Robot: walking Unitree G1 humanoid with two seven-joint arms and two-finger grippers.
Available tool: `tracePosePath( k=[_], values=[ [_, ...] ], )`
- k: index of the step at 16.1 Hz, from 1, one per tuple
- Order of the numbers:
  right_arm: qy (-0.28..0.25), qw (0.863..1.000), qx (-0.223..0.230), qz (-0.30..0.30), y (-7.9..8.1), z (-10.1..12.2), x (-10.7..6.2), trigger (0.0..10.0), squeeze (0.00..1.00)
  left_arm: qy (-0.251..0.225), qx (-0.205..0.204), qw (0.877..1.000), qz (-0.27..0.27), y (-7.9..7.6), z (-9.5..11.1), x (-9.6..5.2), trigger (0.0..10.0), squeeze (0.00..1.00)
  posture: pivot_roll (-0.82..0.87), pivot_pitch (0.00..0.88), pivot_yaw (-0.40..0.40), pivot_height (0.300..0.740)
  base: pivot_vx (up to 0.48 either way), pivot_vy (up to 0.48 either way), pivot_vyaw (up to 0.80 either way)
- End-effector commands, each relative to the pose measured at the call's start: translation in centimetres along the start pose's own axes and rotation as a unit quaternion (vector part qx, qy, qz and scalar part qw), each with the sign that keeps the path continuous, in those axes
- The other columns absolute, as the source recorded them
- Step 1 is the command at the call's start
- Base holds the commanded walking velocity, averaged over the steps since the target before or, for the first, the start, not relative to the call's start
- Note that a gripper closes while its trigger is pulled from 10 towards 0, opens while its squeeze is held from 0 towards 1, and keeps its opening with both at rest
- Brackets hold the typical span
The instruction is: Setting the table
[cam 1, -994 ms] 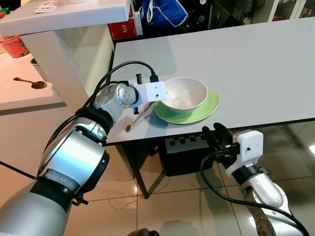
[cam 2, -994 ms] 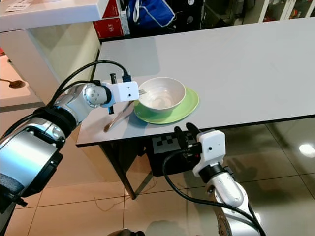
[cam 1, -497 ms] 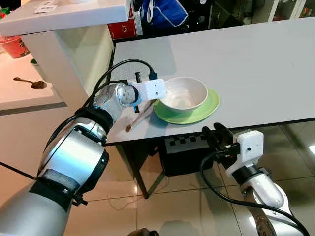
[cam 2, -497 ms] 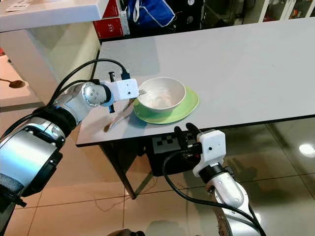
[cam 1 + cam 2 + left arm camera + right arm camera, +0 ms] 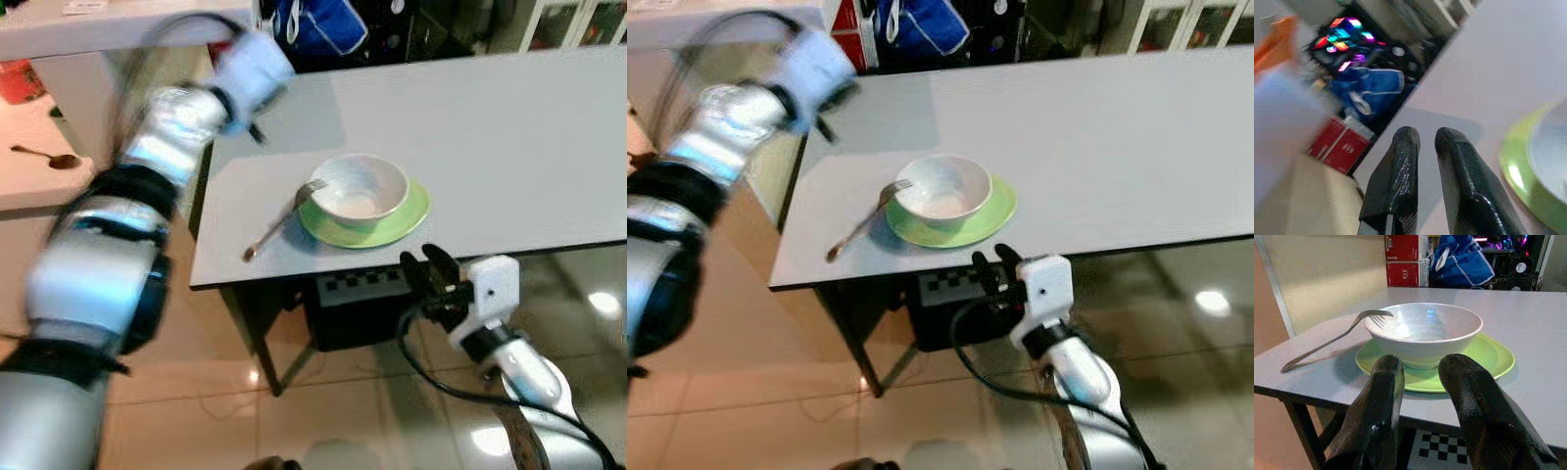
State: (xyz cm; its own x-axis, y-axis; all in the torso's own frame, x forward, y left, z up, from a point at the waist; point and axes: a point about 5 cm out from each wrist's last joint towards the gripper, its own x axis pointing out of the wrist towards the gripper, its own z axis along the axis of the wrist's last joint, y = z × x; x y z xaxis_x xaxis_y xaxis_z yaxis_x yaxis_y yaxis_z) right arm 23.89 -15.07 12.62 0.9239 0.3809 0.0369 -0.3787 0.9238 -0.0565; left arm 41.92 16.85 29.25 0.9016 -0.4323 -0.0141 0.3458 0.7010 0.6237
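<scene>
A white bowl (image 5: 360, 186) stands on a green plate (image 5: 411, 215) near the front left corner of the white table (image 5: 509, 127). A metal fork (image 5: 279, 220) leans with its tines on the bowl's left rim and its handle end on the tabletop. My left gripper (image 5: 255, 130), blurred, is raised above the table's far left corner, well away from the fork; in the left wrist view its fingers (image 5: 1400, 161) are nearly together with nothing between them. My right gripper (image 5: 428, 262) hangs open and empty in front of the table's front edge, pointing at the bowl (image 5: 1422, 330).
A beige counter (image 5: 24, 181) at the left holds a brown spoon (image 5: 44, 157) and a red cup (image 5: 20, 78). A black box with a checkered strip (image 5: 353, 294) sits under the table. A blue bag (image 5: 313, 24) and red boxes (image 5: 1405, 259) lie behind the table.
My left gripper has let go of the fork and swung up and back to the left. The fork now rests against the bowl. The camera has shifted slightly.
</scene>
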Motion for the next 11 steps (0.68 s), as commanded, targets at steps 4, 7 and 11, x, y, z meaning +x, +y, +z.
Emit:
tracePosePath(
  k=[4, 7, 11],
  values=[
    [0.009, 1.0, -0.002, 0.021, -0.5, -0.6, 1.2, 10.0, 0.0, 0.007, -0.096, 0.995, 0.04, 2.8, -3.7, -3.4, 10.0, 0.0, -0.02, 0.0, 0.03, 0.74, 0.0, 0.0, 0.0],
    [0.015, 0.999, -0.001, 0.029, -1.0, -1.1, 2.3, 10.0, 0.0, -0.007, -0.178, 0.983, 0.046, 1.0, -6.9, -6.1, 10.0, 0.0, 0.03, 0.0, -0.014, 0.74, 0.0, 0.0, 0.0],
    [0.019, 0.999, -0.006, 0.029, -1.6, -1.0, 3.3, 10.0, 0.0, -0.06, -0.254, 0.965, 0.02, -2.7, -6.2, -7.1, 10.0, 0.0, 0.05, 0.0, -0.046, 0.74, 0.0, 0.0, 0.0]
  ],
)
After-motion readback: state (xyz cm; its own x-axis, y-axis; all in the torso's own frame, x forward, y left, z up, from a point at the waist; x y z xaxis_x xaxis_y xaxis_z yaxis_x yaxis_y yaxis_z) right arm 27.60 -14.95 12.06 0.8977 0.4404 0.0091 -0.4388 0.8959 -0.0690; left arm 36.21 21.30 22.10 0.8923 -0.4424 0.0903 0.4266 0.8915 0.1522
